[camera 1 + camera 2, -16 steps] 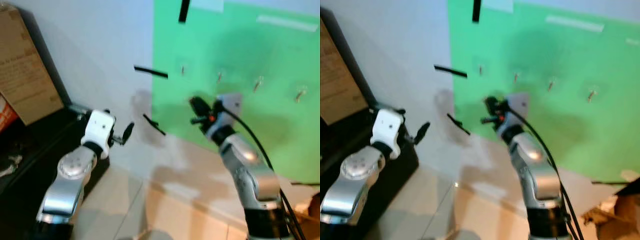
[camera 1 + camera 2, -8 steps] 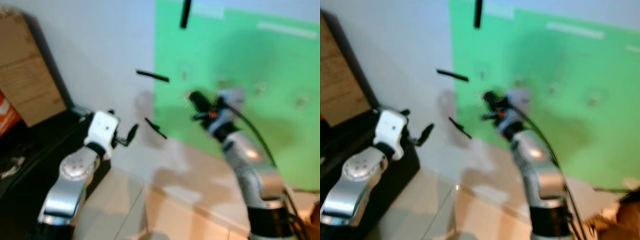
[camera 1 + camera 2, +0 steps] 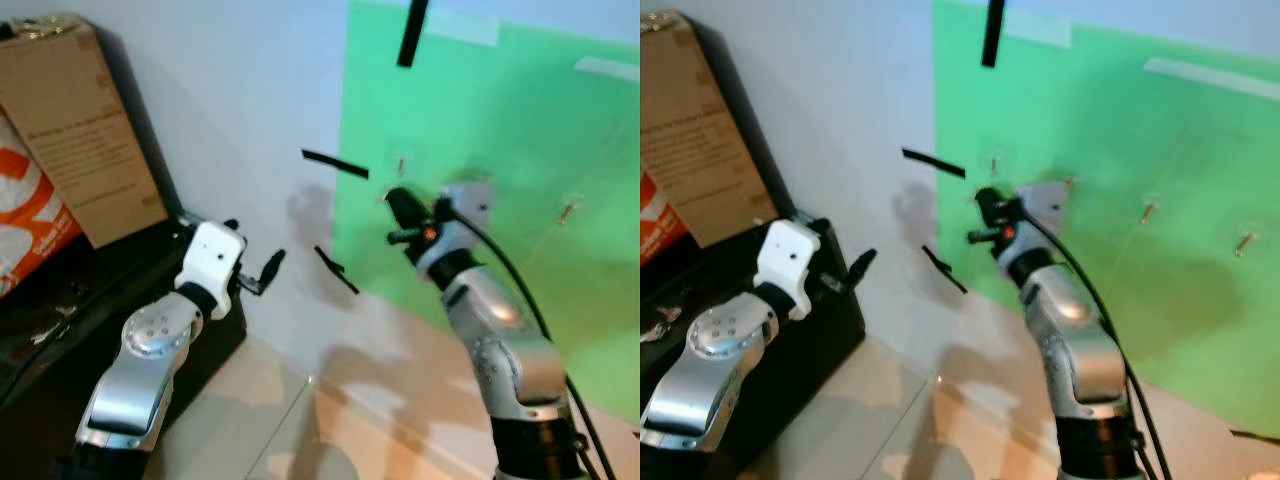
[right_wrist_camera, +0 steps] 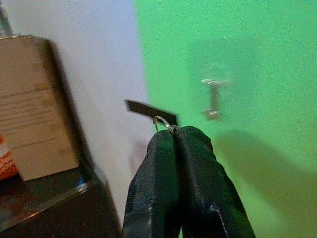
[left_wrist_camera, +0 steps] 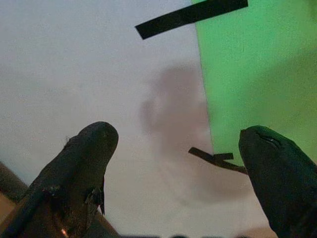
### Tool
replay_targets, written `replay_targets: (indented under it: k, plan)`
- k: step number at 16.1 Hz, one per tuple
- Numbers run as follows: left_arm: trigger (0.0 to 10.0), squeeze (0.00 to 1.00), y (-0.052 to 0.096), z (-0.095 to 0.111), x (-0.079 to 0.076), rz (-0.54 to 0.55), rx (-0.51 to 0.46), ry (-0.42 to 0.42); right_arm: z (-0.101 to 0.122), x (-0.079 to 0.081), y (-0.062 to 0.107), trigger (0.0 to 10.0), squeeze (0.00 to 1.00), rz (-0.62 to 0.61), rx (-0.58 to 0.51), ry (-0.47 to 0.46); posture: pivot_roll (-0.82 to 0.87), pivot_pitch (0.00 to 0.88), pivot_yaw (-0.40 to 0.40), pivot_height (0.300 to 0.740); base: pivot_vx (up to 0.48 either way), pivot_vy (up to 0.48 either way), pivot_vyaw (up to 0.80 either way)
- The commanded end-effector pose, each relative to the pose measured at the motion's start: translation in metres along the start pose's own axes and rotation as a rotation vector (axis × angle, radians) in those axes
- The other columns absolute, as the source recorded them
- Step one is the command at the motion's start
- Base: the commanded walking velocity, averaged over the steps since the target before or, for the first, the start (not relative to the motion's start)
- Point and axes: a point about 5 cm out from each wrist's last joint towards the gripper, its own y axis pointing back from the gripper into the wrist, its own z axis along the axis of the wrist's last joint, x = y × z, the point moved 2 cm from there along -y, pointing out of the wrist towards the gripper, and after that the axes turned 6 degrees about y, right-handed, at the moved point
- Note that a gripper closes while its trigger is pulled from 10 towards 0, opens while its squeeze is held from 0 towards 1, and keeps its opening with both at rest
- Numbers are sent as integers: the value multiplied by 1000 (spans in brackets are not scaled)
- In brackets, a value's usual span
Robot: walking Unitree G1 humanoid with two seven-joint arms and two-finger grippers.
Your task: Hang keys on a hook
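Observation:
My right gripper (image 3: 399,206) is raised in front of the green board (image 3: 520,130), just below its leftmost small metal hook (image 3: 401,165). In the right wrist view the fingers (image 4: 190,163) are pressed together with a thin silver key ring (image 4: 162,121) poking out at their tips; the hook (image 4: 212,97) stands ahead of them, apart from the ring. More hooks (image 3: 1147,211) run to the right along the board. My left gripper (image 3: 268,268) is held out toward the white wall, open and empty, its fingers (image 5: 89,148) spread wide.
A black cabinet (image 3: 90,300) stands at the left against the wall, with a cardboard box (image 3: 85,130) and an orange-and-white bag (image 3: 30,220) on it. Black tape strips (image 3: 335,164) mark the wall and board. Beige floor tiles (image 3: 330,430) lie below.
The whole picture has shifted right as the camera moved. Against the board, my right gripper has come leftward to stand under the leftmost hook. The left arm holds its pose.

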Motion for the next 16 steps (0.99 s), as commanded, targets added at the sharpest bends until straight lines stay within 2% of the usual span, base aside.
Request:
replay_targets:
  k: [1,4,5,9,13,16]
  plan:
    - [10000,0,2,2,2,-18,-2,-15,4,8,-2,10000,0,26,-14,-7,-6,0,14,740,0,0,0]
    - [10000,0,3,4,-7,-108,-9,-2,5,5,-1,10000,0,10,-14,-11,-10,0,16,740,0,0,0]
    - [10000,0,5,9,-14,-181,-25,21,6,4,-2,10000,0,3,-16,-17,-8,0,13,740,0,0,0]
    - [10000,0,13,14,-25,-331,-32,57,7,5,-6,10000,0,20,2,-4,-6,0,14,740,0,0,0]
    - [10000,0,16,15,-28,-378,-32,67,7,6,-10,10000,0,18,20,10,-6,0,14,740,0,0,0]
    - [10000,0,17,17,-33,-411,-39,87,10,-1,-15,10000,0,-43,17,-46,-8,0,15,740,0,0,0]
